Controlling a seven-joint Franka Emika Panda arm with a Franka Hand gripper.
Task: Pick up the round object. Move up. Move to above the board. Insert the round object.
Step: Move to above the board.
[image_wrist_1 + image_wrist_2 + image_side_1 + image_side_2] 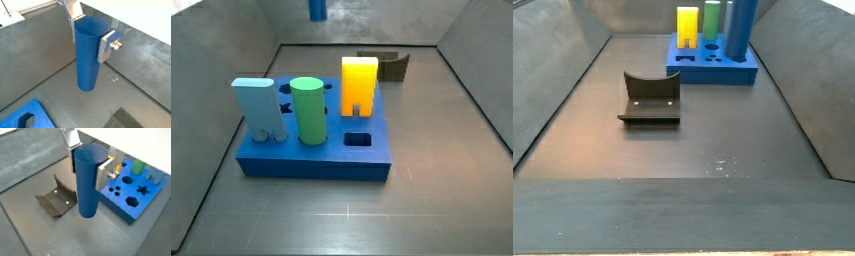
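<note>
Tool (89, 164): you are clamping it on the round object (89, 180), silver fingers (109, 44) pressing both sides near the top, high above the table (687, 140).
Round object: hanging upright, its lower end clear of the table.
Board (315, 152): lying at 3 o'clock of the fixture (55, 199) in a wrist view, carrying green (307, 110), yellow (360, 84) and light blue (257, 108) pegs.

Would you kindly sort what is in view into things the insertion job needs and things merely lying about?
Needed:
- gripper, high up, shut on the round object
- board

Lying about:
- green cylinder, yellow block and light blue block, standing in the board
- fixture
</note>
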